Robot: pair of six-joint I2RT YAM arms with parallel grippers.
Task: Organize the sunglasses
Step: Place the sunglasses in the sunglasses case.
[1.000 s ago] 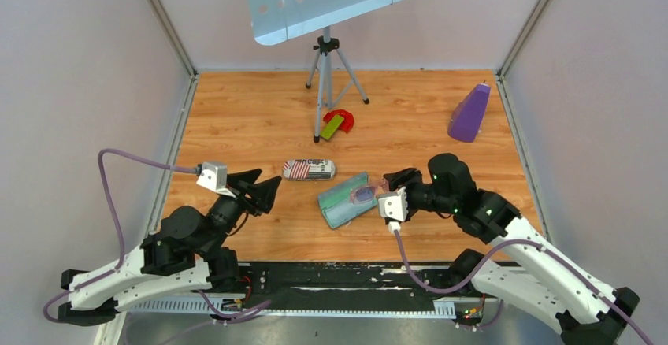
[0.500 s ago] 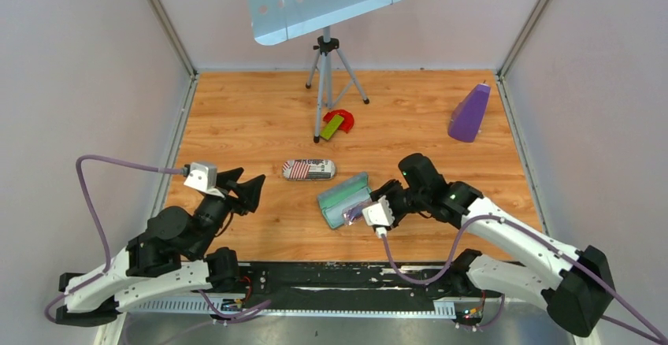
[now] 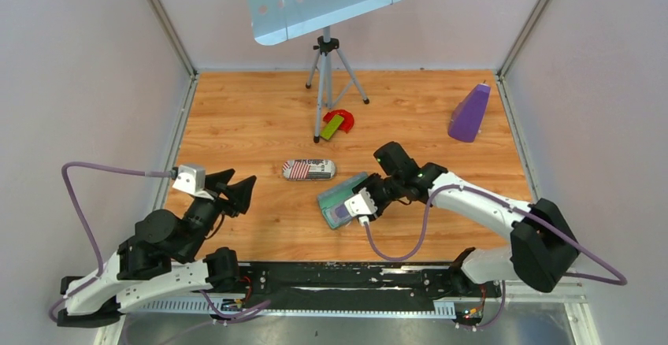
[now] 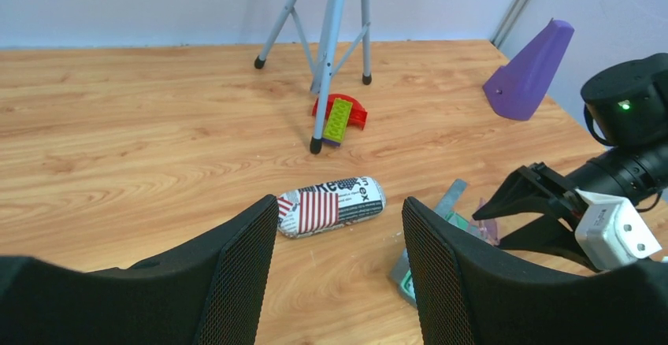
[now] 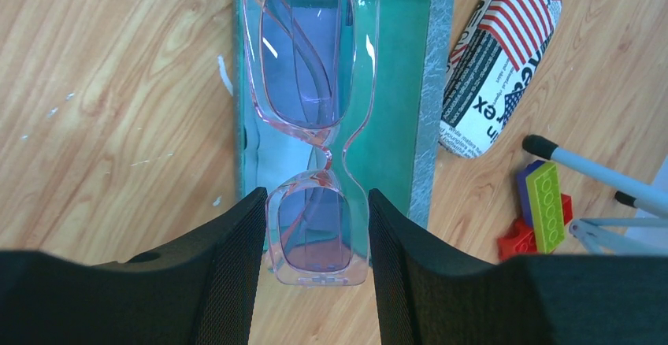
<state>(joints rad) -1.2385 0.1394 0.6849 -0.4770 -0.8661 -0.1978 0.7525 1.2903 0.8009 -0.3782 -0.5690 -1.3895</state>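
My right tool (image 5: 315,199) grips the sunglasses (image 5: 307,61) by one lens, over the open case (image 5: 394,85) in front of it, so laying them in and shutting the lid is left to do, and my left tool (image 4: 340,207) is open and empty.

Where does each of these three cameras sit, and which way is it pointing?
Top view: fixed high behind the robot, looking down on the table; left arm and right arm show.
Left wrist: on the left arm, facing forward across the table; the open left end effector frames it.
Right wrist: looks down past the right end effector, shut on the sunglasses over the open case.
Shared: both wrist views show the flag-print case.
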